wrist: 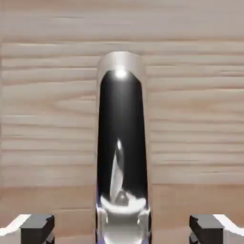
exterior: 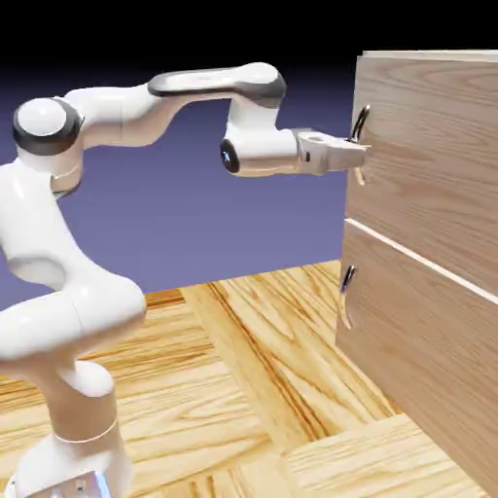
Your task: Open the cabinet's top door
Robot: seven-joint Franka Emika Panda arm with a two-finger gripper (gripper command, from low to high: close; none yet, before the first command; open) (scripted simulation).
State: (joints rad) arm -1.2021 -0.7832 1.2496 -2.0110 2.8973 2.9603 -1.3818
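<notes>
Observed patterned wood floor (exterior: 243, 389) beneath white arm and cabinet. Located cabinet (exterior: 428, 214) at the exterior view's right, light brown with horizontal grain. Saw white arm (exterior: 258, 83) rising at the exterior view's left, bent over, then reaching level toward the cabinet. Found top door (exterior: 438, 146) above the pale seam, closed; lower door (exterior: 409, 321) beneath it, also closed. Placed end effector (exterior: 364, 156) at the top door's handle (exterior: 362, 123), overlapping its lower part in the exterior view. Read as open: in the hand view, grey fingertips (wrist: 37, 229) well apart, one to each side of the dark, shiny handle. Noted lower handle (exterior: 347, 295), slim and curved, on the lower door.
</notes>
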